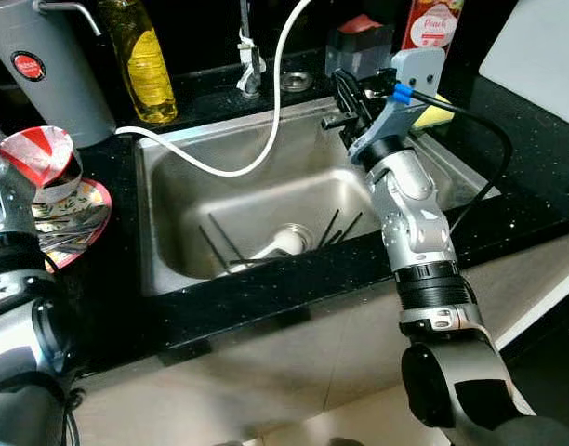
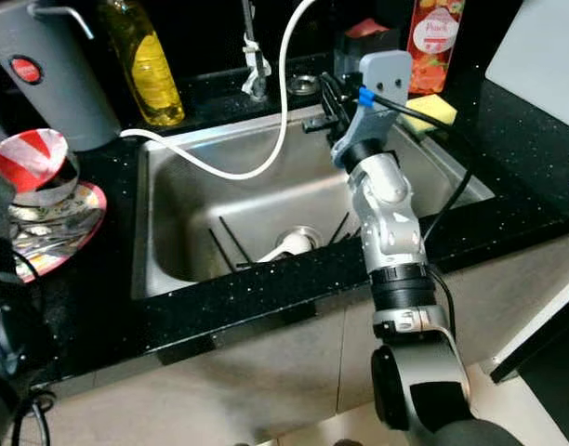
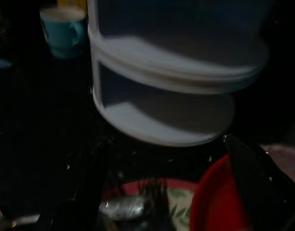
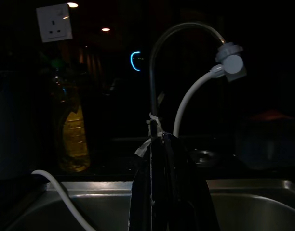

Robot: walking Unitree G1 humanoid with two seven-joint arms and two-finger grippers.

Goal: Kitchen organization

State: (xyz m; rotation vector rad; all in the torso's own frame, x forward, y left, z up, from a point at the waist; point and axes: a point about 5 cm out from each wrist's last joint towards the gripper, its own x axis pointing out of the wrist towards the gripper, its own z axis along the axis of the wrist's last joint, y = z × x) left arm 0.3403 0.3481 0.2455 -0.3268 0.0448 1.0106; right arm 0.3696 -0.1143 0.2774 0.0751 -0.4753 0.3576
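Note:
A steel sink [image 1: 173,214] is set in the black counter, with several dark chopsticks [image 1: 215,246] lying around its drain. My right gripper [image 1: 345,98] hangs over the sink's far right corner, shut and empty; in the right wrist view its fingers [image 4: 169,192] are pressed together and point at the faucet [image 4: 154,82]. On the left, a patterned plate [image 1: 89,209] carries a red-and-white cup [image 1: 38,153] and cutlery [image 3: 126,207]. My left gripper [image 3: 167,202] stands open over that plate, one finger beside the red cup [image 3: 215,202].
A white hose [image 1: 266,139] loops from the faucet over the sink. A grey canister [image 1: 52,65] and a yellow soap bottle [image 1: 140,60] stand at the back left. A yellow sponge [image 1: 435,113], a red bottle [image 1: 431,23] and a white board [image 1: 535,51] are at the back right.

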